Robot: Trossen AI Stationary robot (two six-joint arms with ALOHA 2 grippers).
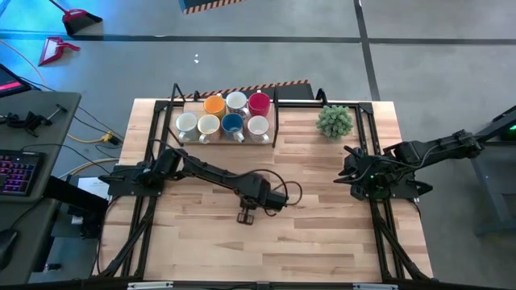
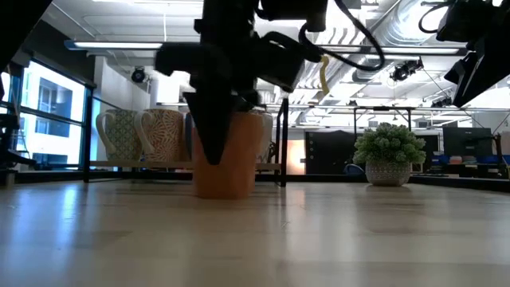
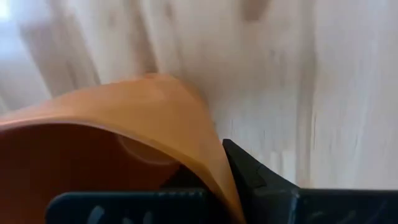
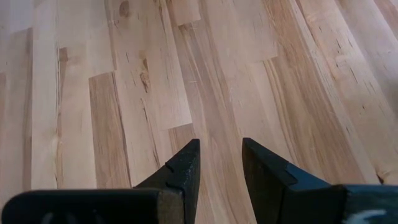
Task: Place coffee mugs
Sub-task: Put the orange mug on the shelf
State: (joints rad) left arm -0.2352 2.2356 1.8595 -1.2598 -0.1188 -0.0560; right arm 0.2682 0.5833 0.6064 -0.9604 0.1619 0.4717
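Mug (image 3: 124,118) glossy orange, rim clamped.

- No legible text, label, brand, number or sign appears in any view.
- Mugs (image 1: 234,123), plant pot (image 2: 387,173) and counter (image 1: 322,234) carry no readable markings.

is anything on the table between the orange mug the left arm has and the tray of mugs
Nothing visible: the left gripper is shut on the orange mug, and only bare tabletop lies between it and the tray.
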